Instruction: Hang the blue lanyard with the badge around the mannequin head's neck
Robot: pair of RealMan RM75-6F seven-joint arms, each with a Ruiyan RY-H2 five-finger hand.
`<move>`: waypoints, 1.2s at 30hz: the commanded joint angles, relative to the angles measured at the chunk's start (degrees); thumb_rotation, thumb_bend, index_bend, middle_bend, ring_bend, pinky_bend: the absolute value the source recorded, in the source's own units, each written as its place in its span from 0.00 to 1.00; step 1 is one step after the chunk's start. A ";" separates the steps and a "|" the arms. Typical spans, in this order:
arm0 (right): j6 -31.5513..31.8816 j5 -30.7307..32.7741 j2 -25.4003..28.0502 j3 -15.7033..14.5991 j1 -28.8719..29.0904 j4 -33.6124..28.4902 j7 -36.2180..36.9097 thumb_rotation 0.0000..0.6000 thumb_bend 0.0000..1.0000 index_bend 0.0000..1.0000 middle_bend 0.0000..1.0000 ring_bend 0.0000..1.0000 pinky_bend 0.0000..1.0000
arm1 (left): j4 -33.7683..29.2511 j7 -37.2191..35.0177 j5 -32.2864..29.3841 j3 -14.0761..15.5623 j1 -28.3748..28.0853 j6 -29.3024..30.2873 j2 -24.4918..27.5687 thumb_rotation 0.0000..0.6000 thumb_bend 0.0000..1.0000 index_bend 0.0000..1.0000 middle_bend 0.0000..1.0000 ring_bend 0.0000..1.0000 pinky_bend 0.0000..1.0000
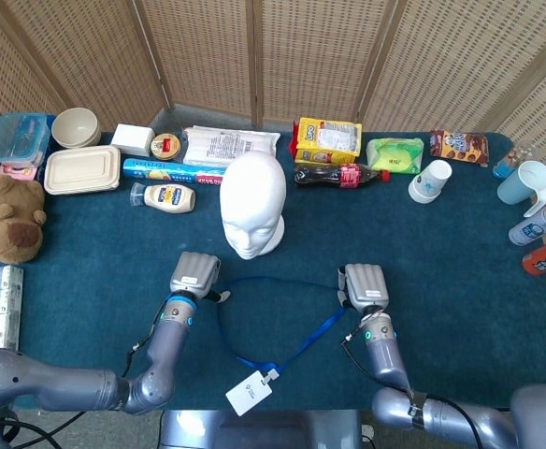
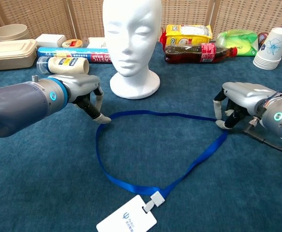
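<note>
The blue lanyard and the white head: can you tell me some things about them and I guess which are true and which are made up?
1. The blue lanyard is already around the mannequin head's neck. False: it lies in a loop on the table in front of the head.
2. The badge is at the near end of the loop, closest to the robot. True.
3. The left hand and the right hand are at opposite sides of the loop. True.
4. The mannequin head has fallen on its side. False: it stands upright on its base.
5. A cola bottle lies on its side behind the head. True.
</note>
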 commanded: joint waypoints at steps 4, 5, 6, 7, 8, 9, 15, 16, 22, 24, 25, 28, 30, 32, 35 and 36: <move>-0.11 -0.08 0.18 0.00 -0.19 -0.01 0.42 1.00 0.55 0.67 1.00 1.00 1.00 | 0.77 0.95 -0.61 -0.31 -0.97 0.39 -1.08 0.66 0.22 0.54 1.00 1.00 1.00; -0.15 -0.09 0.22 0.00 -0.22 -0.03 0.50 1.00 0.55 0.67 1.00 1.00 1.00 | 0.91 1.16 -0.75 -0.32 -1.11 0.50 -1.26 0.65 0.22 0.54 1.00 1.00 1.00; -0.18 -0.11 0.26 0.00 -0.25 -0.05 0.58 1.00 0.55 0.67 1.00 1.00 1.00 | 1.03 1.36 -0.84 -0.33 -1.25 0.61 -1.44 0.65 0.22 0.54 1.00 1.00 1.00; -0.20 -0.13 0.28 0.00 -0.27 -0.03 0.64 1.00 0.55 0.67 1.00 1.00 1.00 | 1.18 1.60 -0.88 -0.29 -1.40 0.74 -1.61 0.65 0.22 0.54 1.00 1.00 1.00; -0.24 -0.16 0.32 0.00 -0.30 -0.03 0.72 1.00 0.55 0.67 1.00 1.00 1.00 | 1.36 1.87 -0.87 -0.22 -1.56 0.89 -1.83 0.65 0.22 0.54 1.00 1.00 1.00; -0.29 -0.20 0.37 0.01 -0.35 -0.03 0.90 1.00 0.55 0.67 1.00 1.00 1.00 | 1.57 2.17 -0.94 -0.16 -1.71 1.08 -2.09 0.65 0.22 0.54 1.00 1.00 1.00; -0.38 -0.33 0.55 -0.03 -0.60 -0.01 1.44 1.00 0.55 0.67 1.00 1.00 1.00 | 2.63 3.34 -0.99 0.07 -2.28 1.77 -3.23 0.65 0.21 0.54 1.00 1.00 1.00; -0.39 -0.34 0.56 -0.01 -0.65 -0.04 1.56 1.00 0.55 0.67 1.00 1.00 1.00 | 2.76 3.46 -0.98 0.07 -2.33 1.89 -3.38 0.65 0.21 0.54 1.00 1.00 1.00; -0.46 -0.50 0.66 -0.04 -0.80 -0.08 1.91 1.00 0.55 0.67 1.00 1.00 1.00 | 3.24 4.17 -0.87 0.09 -2.50 2.55 -4.05 0.65 0.22 0.54 1.00 1.00 1.00; -0.47 -0.49 0.67 -0.02 -0.83 -0.03 1.99 1.00 0.55 0.67 1.00 1.00 1.00 | 3.38 4.43 -0.76 0.19 -2.53 2.73 -4.24 0.65 0.23 0.54 1.00 1.00 1.00; -0.53 -0.41 0.69 0.00 -0.88 0.00 2.07 1.00 0.55 0.67 1.00 1.00 1.00 | 3.48 4.56 -0.65 0.23 -2.56 2.87 -4.40 0.65 0.23 0.54 1.00 1.00 1.00; -0.64 -0.37 0.76 0.00 -0.97 0.03 2.29 1.00 0.55 0.67 1.00 1.00 1.00 | 3.83 4.83 -0.34 0.25 -2.59 3.30 -4.95 0.65 0.24 0.54 1.00 1.00 1.00; -0.68 -0.43 0.79 0.00 -1.04 0.06 2.49 1.00 0.55 0.67 1.00 1.00 1.00 | 3.93 4.94 -0.17 0.19 -2.59 3.47 -5.19 0.65 0.24 0.54 1.00 1.00 1.00; -0.82 -0.42 0.83 0.03 -1.09 0.08 2.71 1.00 0.55 0.67 1.00 1.00 1.00 | 3.96 5.08 -0.05 0.14 -2.59 3.58 -5.37 0.65 0.25 0.54 1.00 1.00 1.00; -0.88 -0.51 0.84 0.06 -1.20 0.23 3.06 1.00 0.55 0.67 1.00 1.00 1.00 | 3.98 5.43 0.06 0.04 -2.63 3.78 -5.72 0.66 0.26 0.54 1.00 1.00 1.00; -0.86 -0.58 0.82 0.06 -1.23 0.29 3.16 1.00 0.55 0.67 1.00 1.00 1.00 | 3.99 5.53 0.07 0.03 -2.62 3.83 -5.80 0.66 0.26 0.54 1.00 1.00 1.00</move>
